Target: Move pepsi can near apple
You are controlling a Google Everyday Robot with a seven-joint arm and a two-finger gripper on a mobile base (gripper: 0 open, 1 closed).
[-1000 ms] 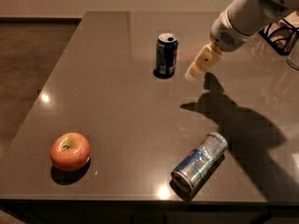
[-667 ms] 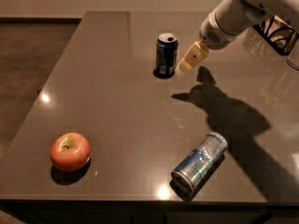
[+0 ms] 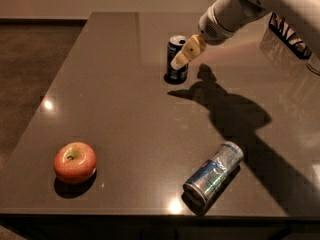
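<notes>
A dark, glossy table (image 3: 115, 109) fills our view. At its near left sits the apple (image 3: 75, 162), well apart from the pepsi can (image 3: 175, 75), which stands upright toward the far edge. Our gripper (image 3: 186, 53) overlaps the can's upper right side, seemingly lined up for a grasp; it holds nothing. A silver can (image 3: 214, 174) lies toppled front right.

Two cans, one apple and one gripper over one dark brown glossy tabletop (image 3: 125, 109).
Cans: one upright dark navy-blue pepsi can (image 3: 175, 70) with a silver top, and one lighter silver-and-blue can (image 3: 214, 174) lying on its side, well apart to the pepsi can's front right. One round red-orange apple (image 3: 75, 162), far to its front left. One pale-tipped gripper (image 3: 186, 53), at its upper right side.
</notes>
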